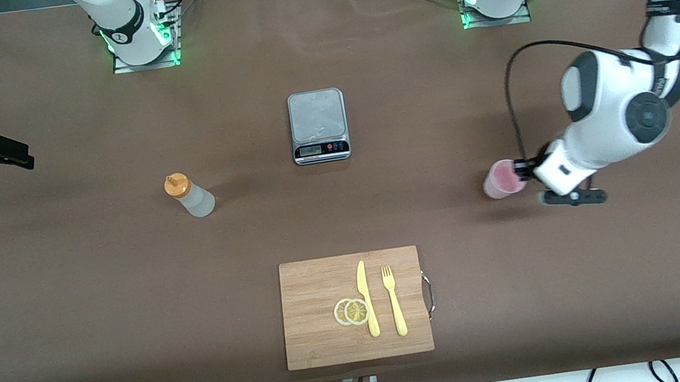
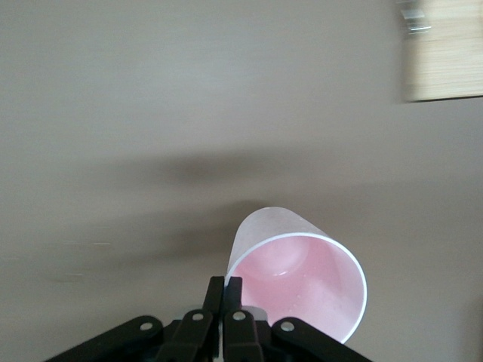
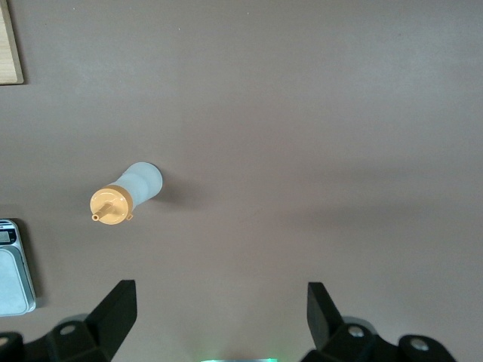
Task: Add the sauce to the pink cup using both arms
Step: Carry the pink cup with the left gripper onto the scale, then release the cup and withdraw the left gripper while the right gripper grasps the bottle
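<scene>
The left tool (image 1: 522,169) is clamped on the pink cup's (image 1: 502,179) rim near the left arm's end of the brown worktop (image 1: 59,293). The right tool (image 1: 4,152) hangs apart over its worktop edge; the sauce bottle (image 1: 189,194) stands amid bare surface.

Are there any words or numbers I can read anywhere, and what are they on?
No text can be read anywhere.
Grey scale: its small display and buttons are too small to read.
Round marks on the two arm bases: too small to read.
Sauce bottle, pink cup, cutting board, knife, fork: no writing shows.
</scene>
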{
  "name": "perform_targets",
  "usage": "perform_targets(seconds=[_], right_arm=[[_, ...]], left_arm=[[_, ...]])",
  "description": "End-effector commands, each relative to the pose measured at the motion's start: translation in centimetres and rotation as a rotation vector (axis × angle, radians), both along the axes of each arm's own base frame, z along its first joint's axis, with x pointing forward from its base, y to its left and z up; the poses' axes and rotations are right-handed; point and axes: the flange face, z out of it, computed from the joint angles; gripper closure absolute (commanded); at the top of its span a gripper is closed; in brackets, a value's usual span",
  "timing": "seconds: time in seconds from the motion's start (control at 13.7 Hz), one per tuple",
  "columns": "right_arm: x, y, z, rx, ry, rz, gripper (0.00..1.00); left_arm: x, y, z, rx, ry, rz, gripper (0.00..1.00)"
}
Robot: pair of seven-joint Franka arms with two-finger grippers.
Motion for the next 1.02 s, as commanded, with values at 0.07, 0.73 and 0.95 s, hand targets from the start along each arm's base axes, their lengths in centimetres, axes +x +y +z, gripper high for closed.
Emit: perform_targets(seconds=[0.07, 0.73, 0.95], right_arm=[[-0.1, 0.1, 0.2, -0.001, 0.005, 0.008, 0.0], [0.4, -0.1, -1.1, 0.005, 0.033, 0.069, 0.0], [1.6, 0.5, -4.3, 0.053, 0.089, 0.144, 0.0]], left_arm=[[-4.4, -12.9, 2.2, -0.025, 0.036, 0.022, 1.0], [-19.2, -32.6, -1.0, 0.018, 0.077, -0.018, 1.0], [-21.9, -33.5, -2.7, 0.065, 0.08, -0.043, 1.0]])
